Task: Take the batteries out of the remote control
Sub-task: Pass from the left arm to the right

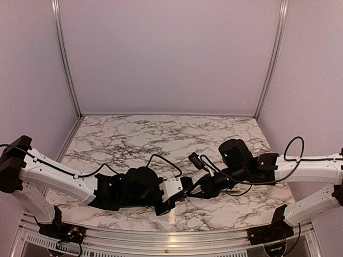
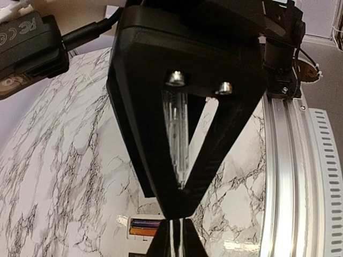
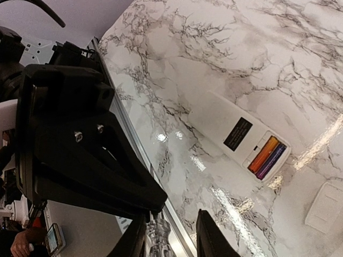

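Note:
The white remote (image 3: 225, 126) lies face down on the marble table with its battery bay uncovered. Two batteries sit side by side in the bay, one orange (image 3: 263, 153) and one dark blue-purple (image 3: 272, 161). They also show in the left wrist view, the orange one (image 2: 143, 232) and the dark one (image 2: 144, 222). My left gripper (image 2: 180, 242) is shut on a clear piece, just right of the bay. My right gripper (image 3: 170, 242) is open and empty, apart from the remote and nearer the table's front rail. In the top view the two grippers, left (image 1: 184, 194) and right (image 1: 197, 191), meet and hide the remote.
A flat white cover piece (image 3: 325, 206) lies on the table beyond the remote's battery end. The aluminium front rail (image 2: 292, 176) runs close beside both grippers. Side walls and corner posts (image 1: 64, 59) enclose the table.

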Motion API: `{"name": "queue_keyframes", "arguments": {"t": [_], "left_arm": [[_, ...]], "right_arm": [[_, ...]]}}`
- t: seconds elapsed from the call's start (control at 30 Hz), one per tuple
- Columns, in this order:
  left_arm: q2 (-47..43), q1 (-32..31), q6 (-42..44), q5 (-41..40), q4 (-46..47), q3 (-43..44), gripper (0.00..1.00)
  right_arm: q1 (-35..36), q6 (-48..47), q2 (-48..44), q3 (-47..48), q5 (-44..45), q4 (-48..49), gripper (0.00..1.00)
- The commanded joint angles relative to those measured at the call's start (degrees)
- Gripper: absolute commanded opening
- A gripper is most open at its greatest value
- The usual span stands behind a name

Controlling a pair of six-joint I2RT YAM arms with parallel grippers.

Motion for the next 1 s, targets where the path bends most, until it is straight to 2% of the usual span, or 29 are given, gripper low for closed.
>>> {"name": "queue_keyframes", "arguments": {"t": [0.0,0.63,0.77,0.97], "left_arm": [[1.0,0.3,0.5,0.1,2.5,0.6,0.00],[2.0,0.9,0.9,-0.1,3.4,0.6,0.00],[1.9,1.0,1.1,-0.3,3.4,0.3,0.00],[1.8,1.0,1.6,-0.7,3.6,0.0,0.00]], "right_arm": [[-0.5,-0.9,0.9,1.7,-1.0,1.2,0.29],[-0.6,-1.1,1.4,1.3,-1.9,1.8,0.08],[-0.6,-1.2,1.5,1.3,-1.8,1.5,0.08],[-0.7,-1.0,1.9,1.9,-1.7,1.2,0.17]]}}
